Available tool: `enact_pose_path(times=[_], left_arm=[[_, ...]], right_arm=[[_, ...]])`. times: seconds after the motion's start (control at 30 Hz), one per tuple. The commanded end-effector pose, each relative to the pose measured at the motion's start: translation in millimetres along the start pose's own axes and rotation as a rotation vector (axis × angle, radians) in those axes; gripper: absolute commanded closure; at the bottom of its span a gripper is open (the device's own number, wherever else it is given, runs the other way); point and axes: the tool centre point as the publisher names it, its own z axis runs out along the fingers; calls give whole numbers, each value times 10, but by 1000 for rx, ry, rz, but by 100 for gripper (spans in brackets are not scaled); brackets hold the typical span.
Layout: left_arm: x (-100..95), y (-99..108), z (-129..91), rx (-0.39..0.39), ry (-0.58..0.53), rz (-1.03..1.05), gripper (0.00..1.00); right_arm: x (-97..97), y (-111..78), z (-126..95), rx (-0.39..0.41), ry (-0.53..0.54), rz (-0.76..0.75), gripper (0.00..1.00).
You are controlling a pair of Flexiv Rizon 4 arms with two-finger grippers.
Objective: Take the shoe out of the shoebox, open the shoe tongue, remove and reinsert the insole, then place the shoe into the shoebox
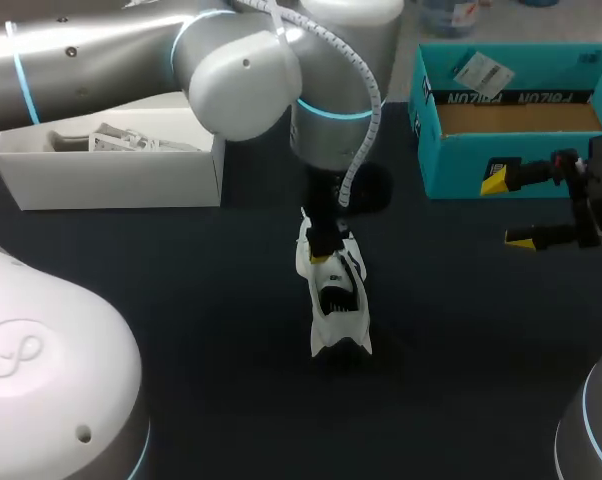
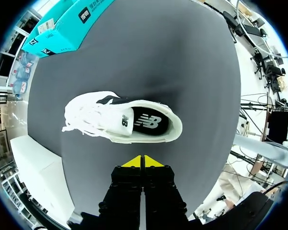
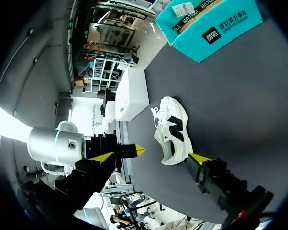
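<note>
You have the first step done: the white shoe [image 2: 110, 117] is out of the teal shoebox [image 1: 511, 165] and lies on its sole on the dark tabletop [image 1: 181, 330], well apart from the box, whose inside shows no shoe. The insole [image 2: 151, 122] sits flat inside the shoe, its heel print showing through the opening, so from here you cannot tell whether it is yet to come out or is already back in; the laces look loose and spread at the toe end. At the least, putting the shoe into the shoebox is left. Your left gripper [image 2: 143, 162] hangs well above the shoe with its yellow tips pressed together, holding nothing and, as far as the left wrist view shows, not touching the shoe. Your right gripper [image 1: 508, 209] waits near the shoebox, spread wide and empty.
</note>
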Motion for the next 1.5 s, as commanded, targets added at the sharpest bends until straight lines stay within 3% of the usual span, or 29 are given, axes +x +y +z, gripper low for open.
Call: enact_pose_path(times=[0.03,0.17,0.2,0.27,0.3,0.37,0.4,0.97,1.5], left_arm=[[114,74,65,58,-4,23,100],[228,48,124,51,-3,64,100],[259,44,138,49,-3,72,89],[307,35,167,49,-3,93,51],[341,22,201,45,-13,101,26],[377,6,244,43,-20,109,2],[385,-6,263,43,-21,113,0],[625,-287,603,63,-64,237,0],[674,-443,979,95,-100,210,0]], right_arm=[[2,-8,6,-1,-3,2,0],[2,-8,6,-1,-3,2,0],[2,-8,6,-1,-3,2,0],[2,-8,6,-1,-3,2,0],[2,-8,6,-1,-3,2,0],[2,-8,6,-1,-3,2,0],[2,-8,6,-1,-3,2,0],[2,-8,6,-1,-3,2,0],[2,-8,6,-1,-3,2,0]])
